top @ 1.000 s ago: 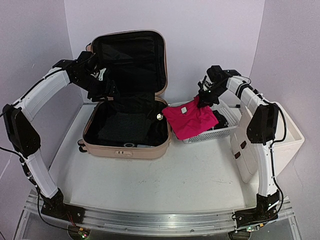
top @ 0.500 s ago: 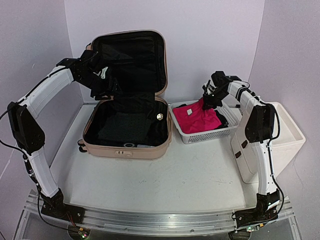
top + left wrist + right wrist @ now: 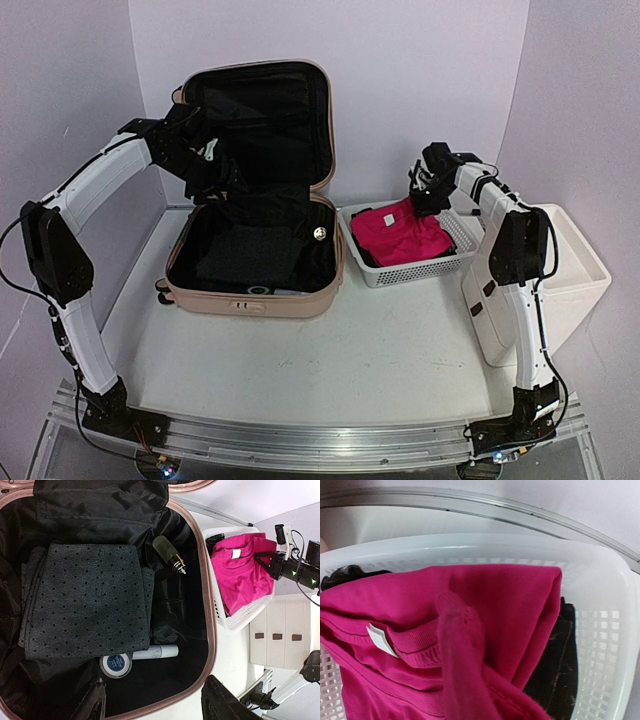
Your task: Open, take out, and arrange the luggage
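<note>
The pale pink luggage [image 3: 250,290] lies open on the table with its lid [image 3: 262,120] upright and its black lining showing. Inside lie a folded grey dotted cloth [image 3: 85,600], a perfume bottle [image 3: 169,555], a white tube [image 3: 155,652] and a round blue-lidded tin [image 3: 115,664]. My left gripper [image 3: 213,172] hovers over the left rear of the case; its jaws [image 3: 155,692] stand open with nothing between them. My right gripper [image 3: 425,193] is shut on a fold of the pink shirt [image 3: 402,235], which lies in the white mesh basket [image 3: 455,262]. The cloth hides its fingers in the right wrist view.
A dark garment [image 3: 555,665] lies under the pink shirt [image 3: 510,605] in the basket [image 3: 600,580]. A white plastic drawer cabinet [image 3: 555,285] stands at the right of the basket. A loose black lining flap [image 3: 100,500] hangs at the case's rear. Walls close in behind and at both sides.
The right gripper has carried the pink shirt from hanging over the basket's left rim to lying inside the basket. The left arm has shifted only slightly.
</note>
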{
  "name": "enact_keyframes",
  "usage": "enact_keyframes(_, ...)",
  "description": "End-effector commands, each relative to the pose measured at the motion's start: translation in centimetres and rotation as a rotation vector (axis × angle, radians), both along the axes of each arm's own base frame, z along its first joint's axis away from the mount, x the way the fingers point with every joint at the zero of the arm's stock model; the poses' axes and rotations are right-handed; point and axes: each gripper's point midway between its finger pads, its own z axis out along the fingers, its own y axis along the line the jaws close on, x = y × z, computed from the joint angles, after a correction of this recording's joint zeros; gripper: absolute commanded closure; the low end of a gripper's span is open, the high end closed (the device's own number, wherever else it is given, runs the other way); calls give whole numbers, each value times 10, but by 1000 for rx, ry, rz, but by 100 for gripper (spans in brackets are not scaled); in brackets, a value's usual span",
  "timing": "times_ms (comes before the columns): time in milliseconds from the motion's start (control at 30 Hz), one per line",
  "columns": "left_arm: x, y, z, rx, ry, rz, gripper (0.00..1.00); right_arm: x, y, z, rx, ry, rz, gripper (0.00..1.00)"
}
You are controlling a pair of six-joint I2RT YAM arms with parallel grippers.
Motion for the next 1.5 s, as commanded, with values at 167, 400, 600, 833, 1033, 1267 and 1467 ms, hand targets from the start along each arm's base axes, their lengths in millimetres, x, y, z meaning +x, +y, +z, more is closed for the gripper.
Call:
enact_keyframes(167,5,0,8,-5,-29,-3,33,23,-75,74,-227,-224,-261,12)
enact_keyframes(400,5,3,-52,81,87,-3,14,-24,-37,173,6,-317,-208,2)
enact_keyframes(600,2,-37,-85,273,38,-84,12,-67,59,186,490,-186,-36,2)
enact_keyframes(833,-10,-80,-133,466,51,-140,13,-107,73,159,551,-67,-49,2)
enact_keyframes(1033,-2,-71,-164,758,17,-76,13,-131,64,176,567,-79,-46,2)
enact_keyframes(1267,11,-67,-191,866,2,-72,28,-149,70,175,659,-4,-2,2)
enact_keyframes(1467,12,-83,-202,807,26,-112,17,-154,78,166,695,37,20,2)
